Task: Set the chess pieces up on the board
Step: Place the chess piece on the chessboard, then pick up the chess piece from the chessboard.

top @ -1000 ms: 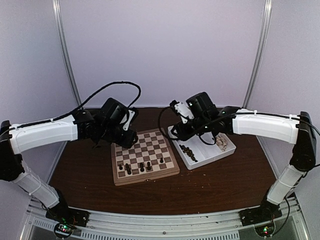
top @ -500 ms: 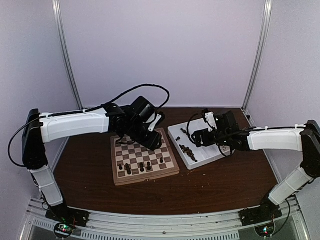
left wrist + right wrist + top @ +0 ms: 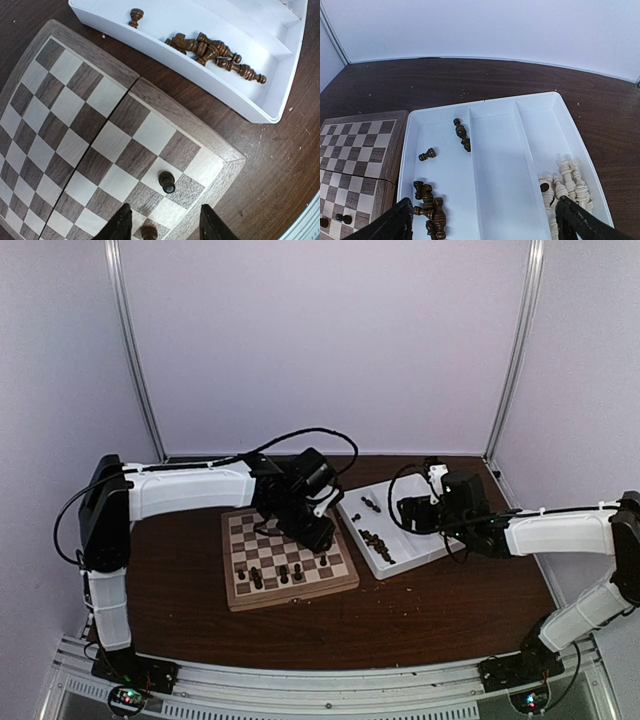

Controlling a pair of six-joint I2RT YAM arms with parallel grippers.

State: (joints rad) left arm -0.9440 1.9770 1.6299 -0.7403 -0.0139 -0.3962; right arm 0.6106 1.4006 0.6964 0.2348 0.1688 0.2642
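Lilac walls box in a dark wooden table [image 3: 450, 610] where two arms work a chess set. Over the tray-side edge of the chessboard [image 3: 75, 125] the left gripper [image 3: 162, 227] hangs low, jaws partly apart and gripping nothing. A brown piece [image 3: 148, 232] stands between them, clear of both fingers, with a dark pawn [image 3: 167, 182] just beyond.

The right gripper [image 3: 484, 212] hovers wide and empty above the white compartmented tray [image 3: 495, 160]. The unplaced dark pieces [image 3: 430, 210] lie in the compartment nearest the board (cream pieces [image 3: 565, 185] fill the far one, also unplaced).

The left arm would do best to rise straight up, so neither finger clips the standing men. The right should probably take the stray pawn [image 3: 426, 155] lying apart rather than dig into the tangled heap, closing across its body, clear of the divider.
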